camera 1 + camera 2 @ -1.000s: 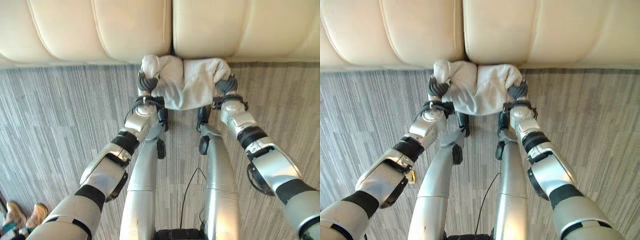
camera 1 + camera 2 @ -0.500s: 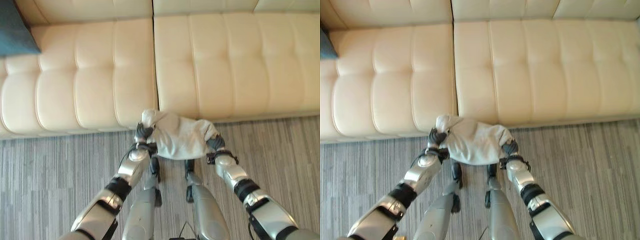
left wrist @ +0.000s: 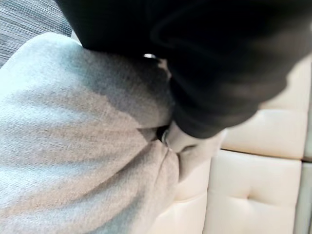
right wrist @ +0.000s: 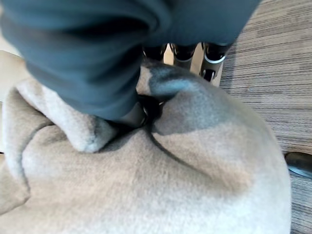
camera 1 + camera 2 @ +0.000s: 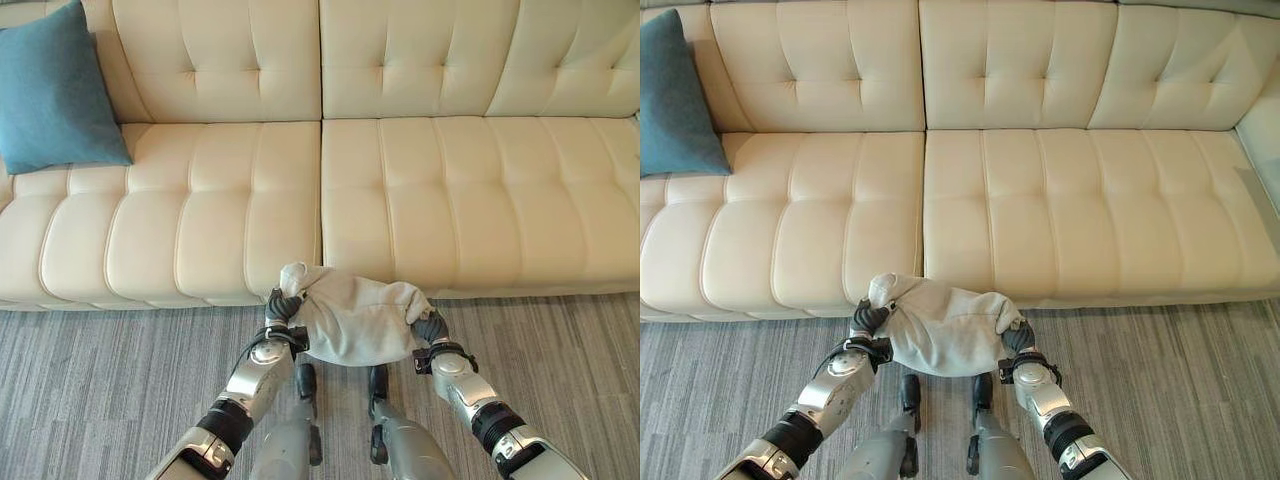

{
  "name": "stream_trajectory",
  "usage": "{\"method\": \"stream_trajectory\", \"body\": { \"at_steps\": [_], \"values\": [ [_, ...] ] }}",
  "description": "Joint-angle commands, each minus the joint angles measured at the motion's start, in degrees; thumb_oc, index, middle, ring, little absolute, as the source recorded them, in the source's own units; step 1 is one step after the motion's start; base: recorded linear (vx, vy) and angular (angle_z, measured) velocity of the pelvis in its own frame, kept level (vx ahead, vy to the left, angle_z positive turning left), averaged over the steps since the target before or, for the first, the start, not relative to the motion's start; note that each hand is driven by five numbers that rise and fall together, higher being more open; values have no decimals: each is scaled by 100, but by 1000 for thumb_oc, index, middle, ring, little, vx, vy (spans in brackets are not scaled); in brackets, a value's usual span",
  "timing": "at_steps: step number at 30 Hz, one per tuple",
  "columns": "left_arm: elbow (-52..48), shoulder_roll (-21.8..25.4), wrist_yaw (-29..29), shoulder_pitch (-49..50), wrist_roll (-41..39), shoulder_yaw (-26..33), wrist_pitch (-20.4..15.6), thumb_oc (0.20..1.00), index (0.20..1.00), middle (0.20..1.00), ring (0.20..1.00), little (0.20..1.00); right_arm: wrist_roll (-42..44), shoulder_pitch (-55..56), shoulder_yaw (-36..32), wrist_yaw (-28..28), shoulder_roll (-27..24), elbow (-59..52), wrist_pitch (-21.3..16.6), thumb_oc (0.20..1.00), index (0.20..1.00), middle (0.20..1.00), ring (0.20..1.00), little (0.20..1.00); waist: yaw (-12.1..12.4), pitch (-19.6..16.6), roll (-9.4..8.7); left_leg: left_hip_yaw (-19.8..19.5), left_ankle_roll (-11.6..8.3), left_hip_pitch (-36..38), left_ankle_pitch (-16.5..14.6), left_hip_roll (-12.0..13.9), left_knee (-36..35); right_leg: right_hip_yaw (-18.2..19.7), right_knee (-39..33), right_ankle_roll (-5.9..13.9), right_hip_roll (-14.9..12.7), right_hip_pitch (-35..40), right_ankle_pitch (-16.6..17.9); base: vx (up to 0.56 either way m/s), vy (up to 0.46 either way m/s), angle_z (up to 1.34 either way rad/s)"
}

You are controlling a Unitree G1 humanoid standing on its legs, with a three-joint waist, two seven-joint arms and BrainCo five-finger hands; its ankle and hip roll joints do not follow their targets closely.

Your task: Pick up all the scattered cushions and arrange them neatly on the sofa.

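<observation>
Two hands, left hand point(image 5: 281, 306) and right hand point(image 5: 432, 328), clutch the soft light-grey fabric cushion point(image 5: 355, 320) by opposite ends, above the floor before the cream tufted leather sofa point(image 5: 420, 190). We judge carrying underway; next, we set it on the seat, near the teal square cushion point(image 5: 55, 90).

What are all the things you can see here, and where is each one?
Grey cushion: one, pale grey, held up between the two hands in front of the sofa's seat edge, above the floor.
Blue cushion: one, teal blue, leaning on the backrest at the sofa's left end.
Sofa: one, cream, tufted, across the whole top of the view.
Floor: grey striped carpet, in front of the sofa.
Left hand: one, dark cover, gripping the grey cushion's left end.
Right hand: one, dark cover, gripping the grey cushion's right end.
</observation>
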Motion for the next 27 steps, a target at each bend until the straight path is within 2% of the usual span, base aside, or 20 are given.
{"method": "stream_trajectory", "body": {
  "at_steps": [1, 4, 5, 7, 9, 11, 12, 13, 14, 15, 17, 19, 21, 23, 25, 27],
  "values": [
    [-728, -485, -421, -221, 257, -262, -276, 200, 200, 200, 200, 200, -187, -176, 232, 170, 304, -752, -318, 200, 200, 200, 200, 200, 49, -329, 62, -132, -400, 489, -458, 177, -26, -185, 211, 245, 85, 434, -1143, 34, -171, -5],
    [-757, -478, -426, -154, 235, -181, -252, 200, 200, 200, 200, 200, -226, -137, 233, 185, 247, -851, -298, 200, 200, 200, 200, 200, 52, -343, 71, -202, -413, 593, -424, 237, -26, -160, 353, 157, 149, 470, -1310, 8, -122, -1],
    [-773, -466, -413, -137, 223, -152, -253, 200, 200, 200, 200, 200, -244, -127, 248, 189, 227, -882, -289, 200, 200, 200, 200, 200, 59, -319, 51, -219, -386, 570, -487, 245, 184, -127, 428, 114, 160, 484, -1363, -13, -177, 2],
    [-828, -455, -428, -93, 186, -94, -248, 200, 200, 200, 200, 200, -267, -86, 289, 210, 178, -947, -289, 200, 200, 200, 200, 200, 79, -178, -28, -296, -353, 285, -750, 266, 1204, -72, 596, -22, 182, 549, -1500, -29, -212, 1],
    [-894, -478, -448, -32, 160, -73, -243, 200, 200, 200, 200, 200, -297, -46, 323, 244, 109, -1027, -279, 200, 200, 200, 200, 200, 154, 60, -23, -543, -345, -171, -673, 209, 2367, -105, 731, -120, 220, 685, -1585, -55, -175, 0],
    [-866, -494, -452, -21, 183, -73, -218, 200, 200, 200, 200, 200, -324, -29, 317, 252, 59, -1041, -253, 200, 200, 200, 200, 200, 197, 209, -14, -677, -339, -645, -502, 117, 3114, -220, 826, -180, 217, 741, -1710, -43, -123, 15],
    [-832, -503, -454, -9, 213, -80, -191, 200, 200, 200, 200, 200, -331, -32, 315, 244, 68, -1023, -220, 200, 200, 200, 200, 200, 225, 204, -7, -757, -325, -754, -514, 10, 2974, -233, 842, -178, 220, 731, -1734, 70, -66, 31],
    [-821, -506, -480, 19, 269, -57, -127, 200, 200, 200, 200, 200, -320, -53, 286, 226, 82, -1014, -199, 200, 200, 200, 200, 200, 190, 123, -23, -717, -283, -914, -569, -67, 2308, -275, 772, -131, 208, 729, -1744, 214, -25, 19],
    [-792, -498, -493, 2, 351, -83, -76, 200, 200, 200, 200, 200, -342, -59, 279, 207, 87, -1022, -187, 200, 200, 200, 200, 200, 187, 38, 0, -708, -366, -927, -196, 3, 1332, -310, 682, -93, 289, 765, -1764, 270, -1, 8],
    [-753, -512, -479, -17, 368, -91, -75, 200, 200, 200, 200, 200, -355, -64, 281, 193, 89, -989, -180, 200, 200, 200, 200, 200, 189, 12, 30, -723, -430, -844, 93, 18, 733, -327, 657, -82, 323, 800, -1782, 294, 36, 24],
    [-639, -552, -458, -89, 388, -106, -77, 200, 200, 200, 200, 200, -348, -133, 261, 143, 104, -803, -171, 200, 200, 200, 200, 200, 168, -52, 95, -698, -598, -913, 397, 44, -26, -388, 573, -63, 386, 919, -1832, 274, 82, 38],
    [-631, -560, -475, -99, 371, -58, -66, 200, 200, 200, 200, 200, -367, -148, 225, 171, 119, -734, -133, 200, 200, 200, 200, 200, 170, -134, 86, -477, -597, -887, 352, 5, -26, -319, 414, -7, 396, 1176, -1842, 403, 140, 17],
    [-642, -557, -452, -52, 342, -41, -84, 200, 200, 200, 200, 200, -436, -128, 247, 180, 152, -732, -97, 200, 200, 200, 200, 200, 207, -214, 44, -496, -553, -798, 359, -30, -26, -214, 328, 24, 349, 1345, -1877, 443, 174, -19],
    [-648, -550, -404, -16, 347, -37, -92, 200, 200, 200, 200, 200, -482, -83, 220, 161, 208, -770, -88, 200, 200, 200, 200, 200, 213, -307, -42, -406, -402, -642, 284, -112, -9, -177, 410, 134, 185, 1492, -1997, 484, 199, -41],
    [-674, -491, -393, -43, 375, -34, -89, 200, 200, 200, 200, 200, -516, -102, 220, 191, 305, -733, -77, 200, 200, 200, 200, 200, 273, -336, -162, -306, -181, -598, -9, -187, 298, -59, 927, 254, -11, 1359, -2051, 418, 187, -32],
    [-688, -454, -361, -106, 411, -72, -68, 200, 200, 200, 200, 200, -517, -133, 227, 202, 378, -736, -76, 200, 200, 200, 200, 200, 282, -357, -213, -267, 24, -442, -247, -243, 351, 4, 1876, 385, -143, 974, -1975, 282, 144, -33]
  ]
}}
